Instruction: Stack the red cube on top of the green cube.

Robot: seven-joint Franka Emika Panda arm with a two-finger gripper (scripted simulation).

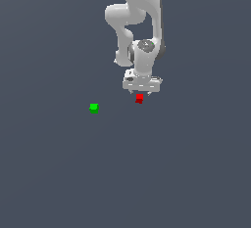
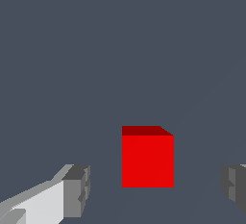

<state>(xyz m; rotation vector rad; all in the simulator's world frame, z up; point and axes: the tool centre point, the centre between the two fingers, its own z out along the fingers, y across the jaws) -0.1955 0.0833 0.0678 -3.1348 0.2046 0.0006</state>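
The red cube [image 1: 139, 98] rests on the dark grey floor, right below my gripper [image 1: 140, 93]. In the wrist view the red cube [image 2: 147, 160] lies between the two grey fingertips [image 2: 77, 189], with a gap on each side. The gripper [image 2: 156, 192] is open and touches nothing. The green cube [image 1: 94, 107] sits on the floor apart from the red one, toward the exterior view's left and slightly nearer the camera. It is out of the wrist view.
The white arm [image 1: 137, 21] rises behind the gripper at the top of the exterior view. The floor [image 1: 171, 173] is a flat dark grey surface with no other objects showing.
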